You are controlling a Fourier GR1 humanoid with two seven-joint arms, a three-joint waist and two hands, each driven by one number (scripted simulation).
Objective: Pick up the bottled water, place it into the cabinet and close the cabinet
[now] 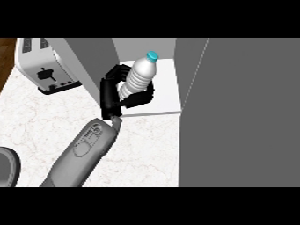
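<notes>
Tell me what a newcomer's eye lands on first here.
First, the black hand at the view's centre, curled round a clear water bottle with a blue cap, held over the white shelf of the open cabinet. Next, the big grey cabinet door filling the right side. Then the white toaster at upper left on the marble counter.

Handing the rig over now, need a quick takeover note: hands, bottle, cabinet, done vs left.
Left hand: curled round the bottled water, holding it tilted over the cabinet shelf.
Right hand: not in view.
Cabinet door: open, at the view's right.
Toaster stands left of the cabinet, not involved.
Done: bottle picked up and brought into the opening.
Left: set it on the shelf, release, withdraw, close the door.
</notes>
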